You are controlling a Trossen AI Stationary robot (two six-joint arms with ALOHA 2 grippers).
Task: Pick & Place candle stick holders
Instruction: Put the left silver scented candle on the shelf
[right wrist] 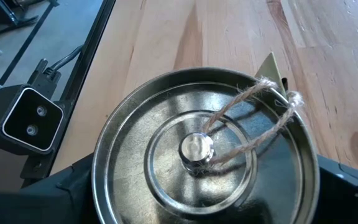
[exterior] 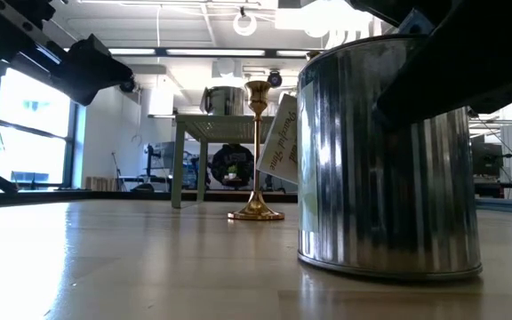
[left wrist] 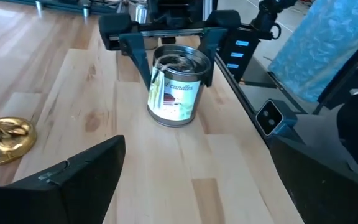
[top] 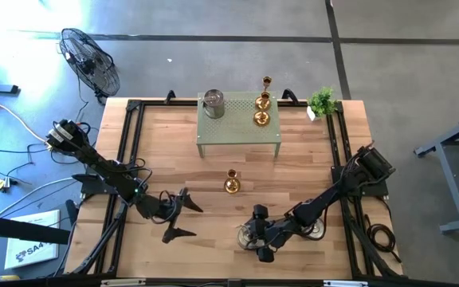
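A silver tin-shaped candle holder (left wrist: 174, 87) with a lid, twine and a paper label stands upright on the table near its front edge. My right gripper (top: 260, 233) has a finger on each side of it. A gold holder (top: 231, 183) stands on its round base mid-table. To its near left, my left gripper (top: 190, 219) hangs open over bare wood with nothing between its fingers (left wrist: 73, 186). On the green stand (top: 237, 134) at the far side stand another silver tin (top: 213, 104) and gold holders (top: 261, 118). My right gripper has the silver tin between its two fingers, one finger (left wrist: 140, 56) against each side of the upper wall (left wrist: 157, 65). It comes slanting down from the table's near right. The tin stands upright, its bottom (exterior: 389, 262) on the table.
A small potted plant (top: 322, 101) sits at the far right corner. Black frame rails (top: 130, 151) run along the table's left and right edges. A fan (top: 90, 60) stands on the floor beyond the far left corner. The mid-table gold holder stands between the stand and the grippers.
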